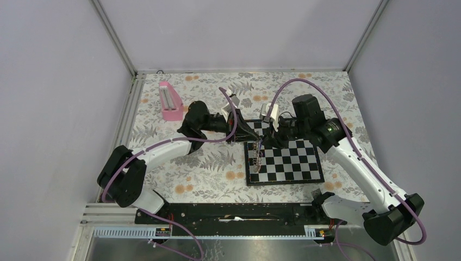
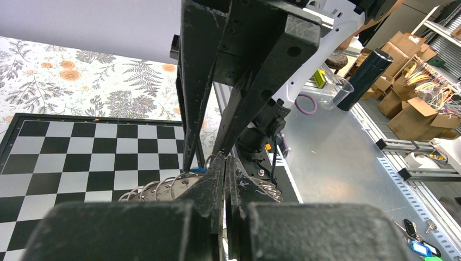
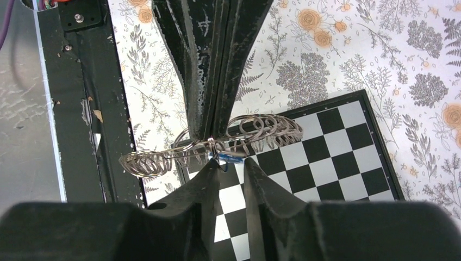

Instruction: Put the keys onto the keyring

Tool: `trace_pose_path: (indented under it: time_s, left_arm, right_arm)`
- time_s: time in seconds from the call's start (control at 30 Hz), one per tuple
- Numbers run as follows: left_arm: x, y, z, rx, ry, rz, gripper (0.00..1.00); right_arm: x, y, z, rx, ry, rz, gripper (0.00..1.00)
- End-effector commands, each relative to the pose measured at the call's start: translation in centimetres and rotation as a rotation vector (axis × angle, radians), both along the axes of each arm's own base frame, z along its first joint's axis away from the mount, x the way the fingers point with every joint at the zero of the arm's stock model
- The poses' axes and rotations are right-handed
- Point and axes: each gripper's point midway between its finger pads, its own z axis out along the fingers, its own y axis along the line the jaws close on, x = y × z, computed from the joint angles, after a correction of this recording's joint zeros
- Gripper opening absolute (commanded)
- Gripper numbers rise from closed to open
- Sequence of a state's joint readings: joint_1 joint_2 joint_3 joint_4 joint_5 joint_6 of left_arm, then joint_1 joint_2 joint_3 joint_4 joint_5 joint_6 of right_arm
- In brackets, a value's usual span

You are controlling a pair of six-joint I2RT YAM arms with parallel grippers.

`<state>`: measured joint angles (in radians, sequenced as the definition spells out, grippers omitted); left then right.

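Left claw: closed, pinching the band of the large dark-grey metallic keyring of chain-like loops. Judged to be held so in order to steady the ring off the surface and present one stretch of band to the other arm.
Right claw: parted, with checkered squares visible through the gap. Set nose to nose with the left claw, probably to work at the pinched spot.
Small key with bright blue plastic head: only a sliver visible at the right claw's tips, just beside the band. Gripped, loose or threaded: cannot tell.
Keyring position: hung between both claws, loops sagging either side of the pinch, above the left edge of the black-and-white chessboard.
Chessboard: flat on the floral-patterned worktop.
Step judged: threading of the key onto the ring.
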<state>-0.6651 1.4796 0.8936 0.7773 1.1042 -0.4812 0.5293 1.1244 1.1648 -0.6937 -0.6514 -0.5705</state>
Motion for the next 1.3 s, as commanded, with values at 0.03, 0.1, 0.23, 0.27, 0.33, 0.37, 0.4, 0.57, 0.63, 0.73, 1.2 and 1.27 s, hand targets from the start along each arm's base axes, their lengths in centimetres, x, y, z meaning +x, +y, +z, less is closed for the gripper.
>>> trace_pose_path:
  time_s: [0.03,0.1,0.23,0.27,0.33,0.37,0.4,0.57,0.63,0.73,1.2,1.27]
  left_arm:
    - [-0.3,0.3,3.0,-0.101,-0.057,0.014,0.00]
    - [0.1,0.2,2.9,-0.104,-0.042,0.034,0.00]
    - [1.2,-0.1,2.6,-0.104,-0.012,0.088,0.00]
    - [1.5,-0.2,2.6,-0.102,-0.003,0.105,0.00]
    - [2.3,-0.3,2.6,-0.104,0.012,0.132,0.00]
    - [2.6,-0.4,2.8,-0.109,0.021,0.149,0.00]
    - [2.9,-0.4,2.8,-0.110,0.032,0.161,0.00]
    - [4.0,-0.8,2.4,-0.108,0.078,0.199,0.00]
    - [4.1,-0.9,2.2,-0.103,0.085,0.200,0.00]
    - [4.0,-0.9,2.0,-0.100,0.074,0.191,0.00]
    - [2.0,0.2,2.4,-0.126,0.005,0.083,0.00]
    - [1.8,0.3,2.4,-0.128,-0.003,0.074,0.00]
  right_arm:
    - [0.1,0.6,0.8,0.050,-0.038,0.026,0.19]
    - [0.2,0.7,0.8,0.058,-0.040,0.020,0.12]
    - [0.8,0.7,0.7,0.062,-0.046,-0.011,0.05]
    - [1.0,0.7,0.6,0.061,-0.048,-0.022,0.04]
    - [1.3,0.6,0.4,0.056,-0.043,-0.046,0.03]
    - [1.4,0.6,0.3,0.057,-0.042,-0.052,0.03]
    - [1.5,0.7,0.3,0.058,-0.039,-0.058,0.02]
    - [1.9,1.0,-0.3,0.053,-0.020,-0.079,0.02]
    - [2.1,1.2,-0.5,0.053,-0.010,-0.088,0.04]
    - [2.1,1.1,-0.5,0.052,-0.006,-0.095,0.14]
    - [1.7,-1.1,2.2,0.075,-0.119,-0.125,0.38]
    - [1.5,-1.1,2.5,0.085,-0.122,-0.111,0.37]
